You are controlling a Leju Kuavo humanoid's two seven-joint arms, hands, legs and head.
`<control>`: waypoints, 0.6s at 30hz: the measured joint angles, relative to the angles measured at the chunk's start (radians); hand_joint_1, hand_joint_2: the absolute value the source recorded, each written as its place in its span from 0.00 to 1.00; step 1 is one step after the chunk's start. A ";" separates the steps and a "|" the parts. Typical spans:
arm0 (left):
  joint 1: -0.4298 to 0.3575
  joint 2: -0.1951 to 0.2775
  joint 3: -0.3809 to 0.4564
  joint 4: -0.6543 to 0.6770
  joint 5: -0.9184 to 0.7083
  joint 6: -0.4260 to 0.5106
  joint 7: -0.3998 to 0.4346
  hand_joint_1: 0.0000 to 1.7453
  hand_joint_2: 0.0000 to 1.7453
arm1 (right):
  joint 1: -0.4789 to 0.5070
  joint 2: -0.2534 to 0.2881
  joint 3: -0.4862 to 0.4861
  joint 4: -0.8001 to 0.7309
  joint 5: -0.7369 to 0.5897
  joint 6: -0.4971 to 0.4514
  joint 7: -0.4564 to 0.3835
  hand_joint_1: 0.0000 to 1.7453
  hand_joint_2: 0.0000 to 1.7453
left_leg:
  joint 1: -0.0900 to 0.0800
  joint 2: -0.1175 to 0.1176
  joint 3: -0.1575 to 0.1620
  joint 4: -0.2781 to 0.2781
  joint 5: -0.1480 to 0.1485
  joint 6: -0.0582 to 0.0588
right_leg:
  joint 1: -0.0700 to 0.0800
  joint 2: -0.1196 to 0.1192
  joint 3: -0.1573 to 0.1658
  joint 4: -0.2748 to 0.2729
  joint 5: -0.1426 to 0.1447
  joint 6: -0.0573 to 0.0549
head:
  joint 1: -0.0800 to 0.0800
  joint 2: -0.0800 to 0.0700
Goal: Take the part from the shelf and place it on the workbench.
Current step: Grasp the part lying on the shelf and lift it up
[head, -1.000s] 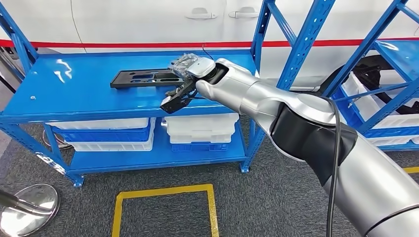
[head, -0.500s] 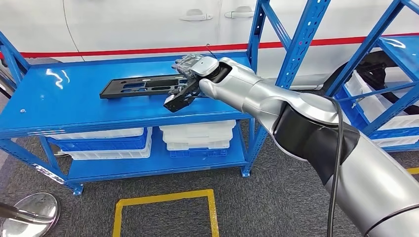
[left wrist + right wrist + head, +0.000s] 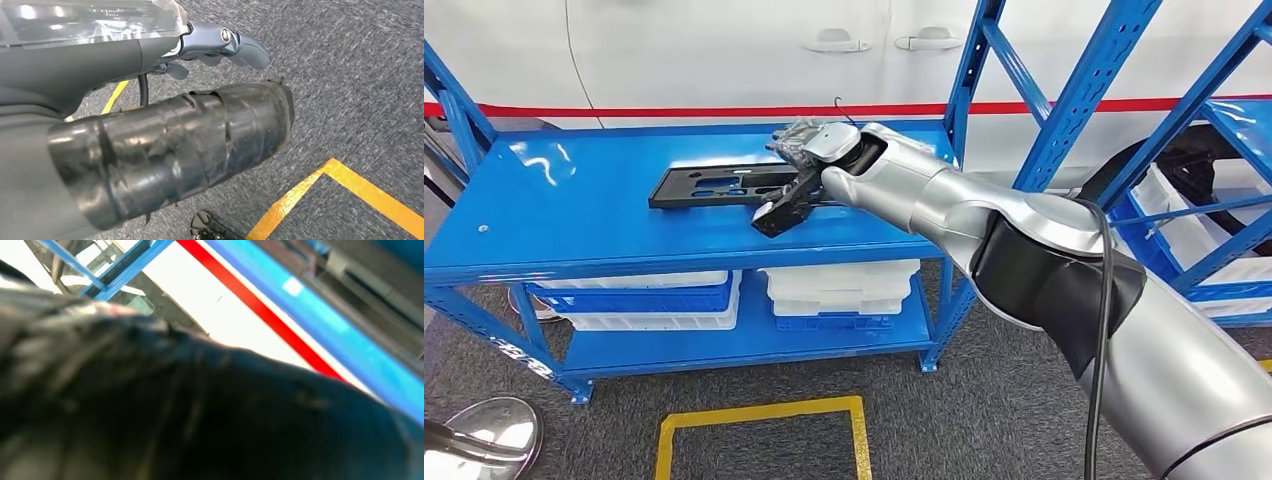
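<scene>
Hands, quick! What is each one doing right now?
Right hand: at the near end of the black part on the shelf; grip cannot be told.
Left hand: hangs over the floor, holding nothing.

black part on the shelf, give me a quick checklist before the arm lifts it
1. Right hand at the part's near end: ok.
2. Fingers closed on the part: cannot tell; they sit over its end, the contact is hidden, and the right wrist view is blurred.
3. Part flat on the top shelf: ok.
4. Nothing else lying on that shelf beside the part: ok.
5. Upright post near the forearm: not ok, it stands close, so lift with care.
6. Left hand out of the way, over the floor: ok.
</scene>
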 joint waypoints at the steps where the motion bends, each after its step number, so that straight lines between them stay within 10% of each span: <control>1: 0.001 0.000 0.000 0.000 0.000 0.000 0.000 0.00 0.00 | 0.005 0.000 0.003 0.000 0.000 0.001 -0.002 0.00 0.00 | 0.000 -0.001 0.008 0.001 -0.007 -0.001 | -0.001 0.000 -0.007 -0.016 0.031 0.000 | 0.000 0.000; 5: 0.000 -0.001 0.000 0.000 -0.002 -0.002 0.000 0.00 0.00 | 0.010 0.000 0.008 -0.003 -0.002 0.002 -0.003 0.00 0.00 | -0.002 -0.002 0.042 0.004 -0.037 -0.011 | 0.006 0.000 0.080 -0.254 0.176 -0.018 | 0.000 0.000; 11: -0.004 -0.004 0.000 0.000 -0.003 -0.002 0.000 0.00 0.00 | 0.009 0.002 0.011 -0.017 -0.009 0.006 -0.005 0.00 0.00 | -0.003 0.003 0.035 0.042 -0.074 -0.040 | 0.006 -0.003 0.127 -0.310 0.156 -0.048 | 0.000 0.000; 15: -0.001 -0.003 0.000 0.000 -0.003 -0.001 0.000 0.00 0.00 | 0.014 0.005 0.019 -0.022 -0.010 0.013 -0.007 0.00 0.00 | -0.001 0.004 -0.113 0.279 -0.141 -0.048 | 0.006 -0.003 0.152 -0.313 0.136 -0.061 | 0.000 0.000; 18: 0.001 -0.002 0.000 0.000 -0.004 -0.001 0.000 0.00 0.00 | 0.018 0.006 0.025 -0.028 -0.010 0.017 -0.006 0.00 0.00 | -0.001 0.005 -0.107 0.189 -0.033 -0.049 | 0.006 -0.002 0.175 -0.305 0.111 -0.056 | 0.000 0.000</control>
